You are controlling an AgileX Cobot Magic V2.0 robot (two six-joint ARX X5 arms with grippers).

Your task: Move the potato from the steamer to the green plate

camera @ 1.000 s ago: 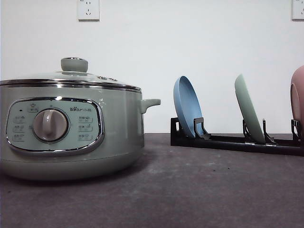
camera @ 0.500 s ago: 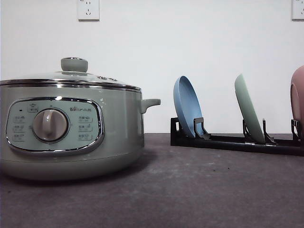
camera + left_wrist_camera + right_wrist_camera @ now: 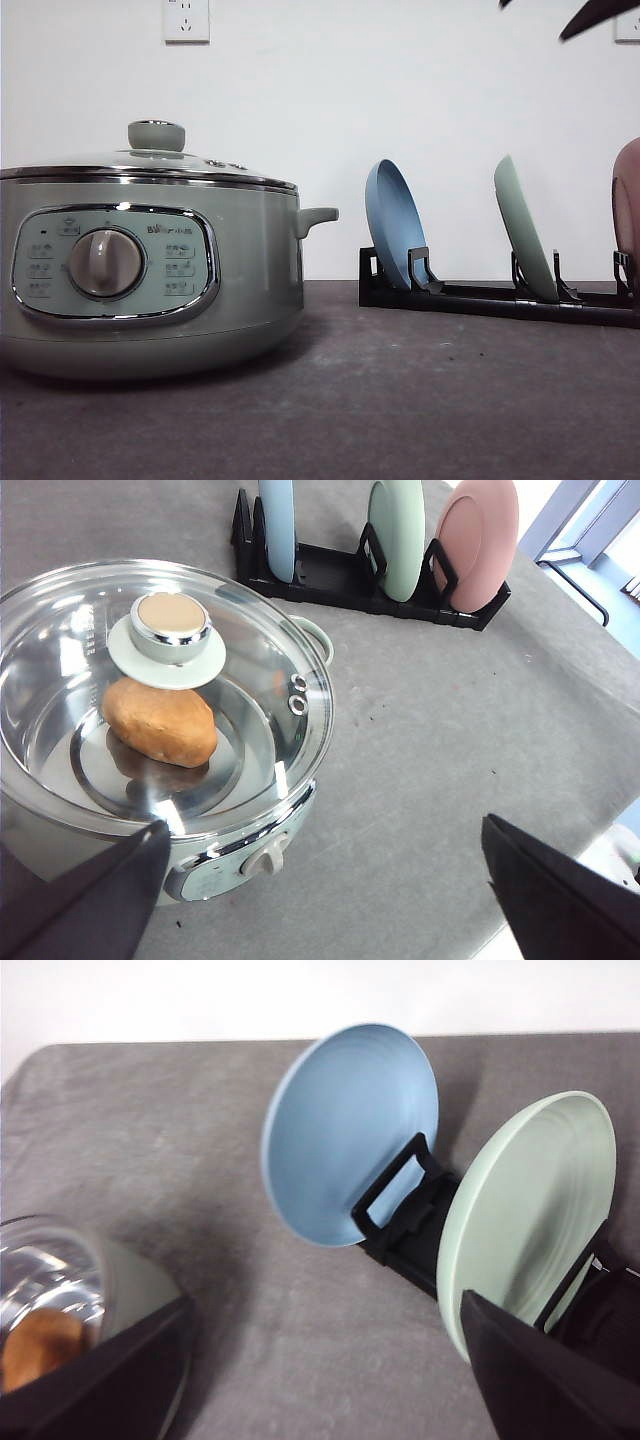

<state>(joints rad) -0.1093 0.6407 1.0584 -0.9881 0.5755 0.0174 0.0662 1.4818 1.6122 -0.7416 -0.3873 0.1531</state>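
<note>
Evidently the potato (image 3: 160, 722) is lying inside the steamer (image 3: 255, 810) under its glass lid (image 3: 168, 630). It is judged firm, fairly heavy, matte-skinned; a hold across its narrow middle is advised. Both grippers' fingers are spread apart, empty.

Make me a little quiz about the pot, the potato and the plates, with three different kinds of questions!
1. True or false: the steamer has its glass lid on, with the potato inside.
2. Which colour plate stands in the middle of the rack? A) blue B) green C) pink
3. Fill in: both pincers, left pincer and right pincer, are ____.

Key
1. True.
2. B, the green plate, between the blue plate and the pink plate.
3. Open.
</note>
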